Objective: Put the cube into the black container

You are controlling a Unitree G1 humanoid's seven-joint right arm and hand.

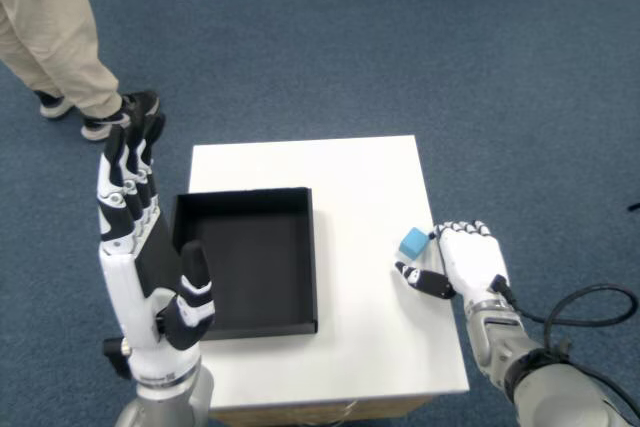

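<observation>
A small light-blue cube (413, 242) rests on the white table (350, 177) near its right edge. My right hand (466, 262) lies palm down just to the right of it. The thumb (424, 279) reaches out to the left below the cube, and a gap shows between them. The bent fingertips (440, 233) are right beside the cube, and I cannot tell if they touch it. Nothing is clasped in that hand. The black container (250, 259), a shallow square tray with nothing inside, sits on the left half of the table.
My left hand (145, 257) is raised upright with its fingers straight, over the container's left rim. A person's legs and shoes (95, 107) stand on the blue carpet at the far left. The table's right edge runs under my right hand.
</observation>
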